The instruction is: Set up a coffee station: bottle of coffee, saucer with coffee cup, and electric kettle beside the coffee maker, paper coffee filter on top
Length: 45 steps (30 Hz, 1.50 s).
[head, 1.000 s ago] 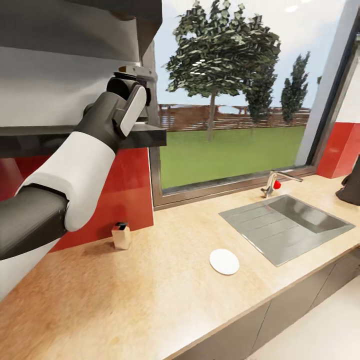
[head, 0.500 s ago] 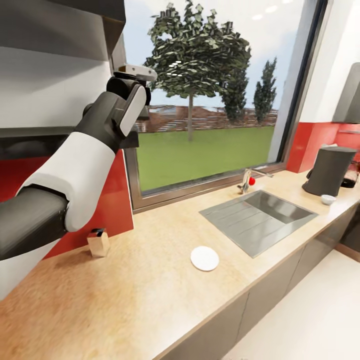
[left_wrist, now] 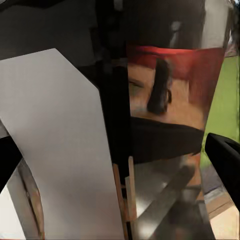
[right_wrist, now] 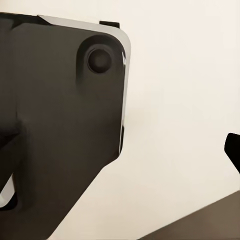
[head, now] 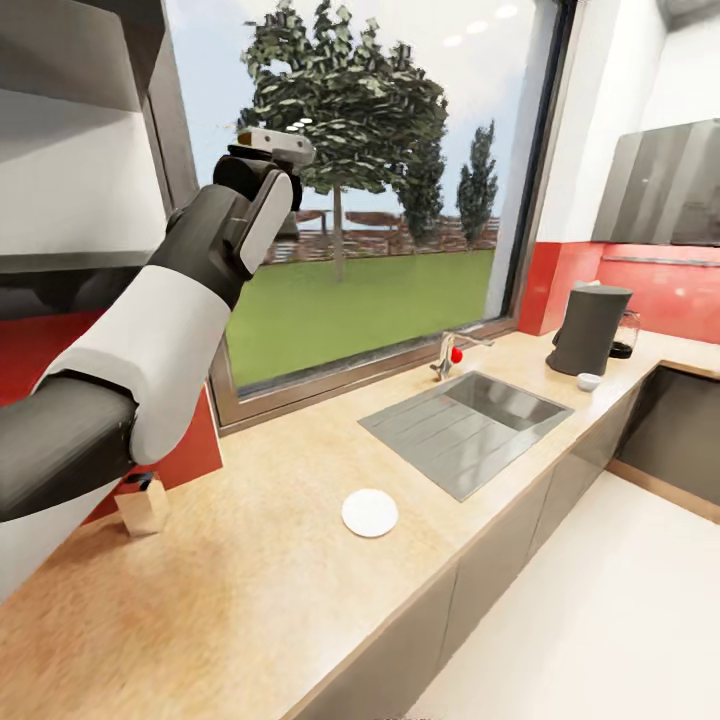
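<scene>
The dark grey coffee maker (head: 590,328) stands on the pale countertop (head: 300,600) far to the right, past the sink. The tiny white coffee cup (head: 589,381) sits in front of it, and the glass electric kettle (head: 625,346) peeks out behind it. The white saucer (head: 370,512) lies flat near the counter's front edge, left of the sink. My left arm (head: 200,270) is raised high before the window, its wrist hiding the fingers. In the left wrist view my left gripper (left_wrist: 117,160) is open with nothing between its fingers. My right gripper (right_wrist: 120,170) looks open beside my dark body. The bottle of coffee and the paper filter are out of view.
A steel sink (head: 465,420) with a red-knobbed faucet (head: 452,355) is set into the counter. A small beige box with a black top (head: 142,503) stands by the red backsplash. A dark shelf (head: 60,275) runs behind my left arm. White floor (head: 600,620) lies to the right.
The whole view has swung right, so the camera moved: saucer and sink slid left in the picture, and the coffee maker, cup and kettle came further into view. My left arm holds its pose.
</scene>
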Available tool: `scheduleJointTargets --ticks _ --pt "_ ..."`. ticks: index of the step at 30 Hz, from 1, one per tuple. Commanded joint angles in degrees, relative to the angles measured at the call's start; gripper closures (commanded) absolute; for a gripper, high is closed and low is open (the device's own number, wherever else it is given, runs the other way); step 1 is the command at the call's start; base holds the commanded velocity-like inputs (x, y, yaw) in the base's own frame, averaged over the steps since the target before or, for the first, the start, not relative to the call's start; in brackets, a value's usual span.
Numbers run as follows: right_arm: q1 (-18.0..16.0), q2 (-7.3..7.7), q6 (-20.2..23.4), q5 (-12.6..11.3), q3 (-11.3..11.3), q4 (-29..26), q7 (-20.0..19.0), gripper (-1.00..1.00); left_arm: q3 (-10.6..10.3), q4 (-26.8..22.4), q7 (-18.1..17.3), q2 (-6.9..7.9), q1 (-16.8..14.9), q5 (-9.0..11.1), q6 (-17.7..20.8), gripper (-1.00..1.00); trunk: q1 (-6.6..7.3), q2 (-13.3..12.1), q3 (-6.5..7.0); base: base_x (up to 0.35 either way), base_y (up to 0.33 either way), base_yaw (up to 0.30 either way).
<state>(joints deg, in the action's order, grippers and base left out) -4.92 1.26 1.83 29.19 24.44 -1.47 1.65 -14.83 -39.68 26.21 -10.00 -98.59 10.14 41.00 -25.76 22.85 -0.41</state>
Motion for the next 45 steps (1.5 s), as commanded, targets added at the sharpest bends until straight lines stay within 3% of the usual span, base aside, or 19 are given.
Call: scheduleJointTargets --ticks 1,6,13,15,20,24,25,29,30,33,44,45 --pt "-0.02 -0.02 0.18 0.6 0.46 -0.02 0.11 -1.0 -0.17 -0.11 0.5 0.0 0.04 0.45 0.08 1.0 -0.02 0.06 -0.08 0.0 0.0 -0.288" --pt "-0.04 -0.03 0.15 0.6 0.51 -0.03 0.11 -1.0 -0.44 -1.13 0.61 0.0 0.48 0.8 0.05 1.0 -0.02 0.06 -0.27 0.0 0.0 -0.288" --pt "-0.02 -0.07 0.06 0.57 0.62 -0.21 0.11 -1.0 -0.51 -3.43 0.3 0.0 6.67 1.27 -0.58 1.0 -0.02 0.06 -0.48 0.0 0.0 -0.208" --pt "-0.06 -0.18 0.02 0.49 0.61 -1.67 0.17 -1.0 -0.47 -7.3 0.11 0.02 12.38 1.28 -0.88 1.0 -0.02 0.06 -0.49 0.0 0.0 -0.032" --pt "-0.09 -0.28 -0.51 0.43 0.61 -2.82 0.12 -1.0 -0.58 -13.02 0.07 0.11 19.4 1.19 -1.62 1.0 -0.02 0.06 -0.5 0.0 0.0 -0.004" --pt "-0.09 -0.39 -3.62 0.43 0.61 -3.13 0.04 -1.0 -0.8 -16.97 0.07 0.22 26.37 0.77 -3.64 1.0 -0.02 0.06 -0.5 0.0 0.0 0.0" --pt "-0.09 -0.65 -4.69 0.42 0.61 -3.19 0.03 -1.0 -0.99 -18.96 0.07 0.24 32.59 0.56 -7.68 1.0 -0.02 0.06 -0.5 0.0 0.0 0.0" --pt "-0.09 -0.66 -4.85 0.42 0.61 -3.2 -0.03 -1.0 -1.33 -19.25 0.07 0.13 35.31 0.58 -8.67 1.0 -0.02 0.06 -0.5 0.0 0.0 0.0" --pt "-0.09 -0.65 -4.85 0.42 0.67 -3.19 -0.05 -1.0 -2.89 -19.33 0.13 0.15 36.78 0.56 -8.97 1.0 -0.02 0.06 -0.5 0.0 0.0 0.0" --pt "-0.09 -0.64 -4.82 0.37 0.7 -3.19 -0.06 -1.0 -4.11 -19.53 0.15 0.22 39.21 0.51 -9.77 1.0 -0.02 0.06 -0.5 0.005 -0.004 0.0" --pt "-0.09 -0.64 -4.82 0.3 0.81 -3.22 0.02 -1.0 -4.58 -19.74 0.16 1.16 46.74 0.49 -13.17 1.0 -0.02 0.06 -0.5 0.203 -0.139 0.0" --pt "-0.09 -0.66 -4.82 0.27 0.85 -3.24 0.02 -1.0 -4.64 -19.74 0.1 1.19 47.52 0.54 -15.12 1.0 -0.02 0.06 -0.5 0.258 -0.166 0.0"
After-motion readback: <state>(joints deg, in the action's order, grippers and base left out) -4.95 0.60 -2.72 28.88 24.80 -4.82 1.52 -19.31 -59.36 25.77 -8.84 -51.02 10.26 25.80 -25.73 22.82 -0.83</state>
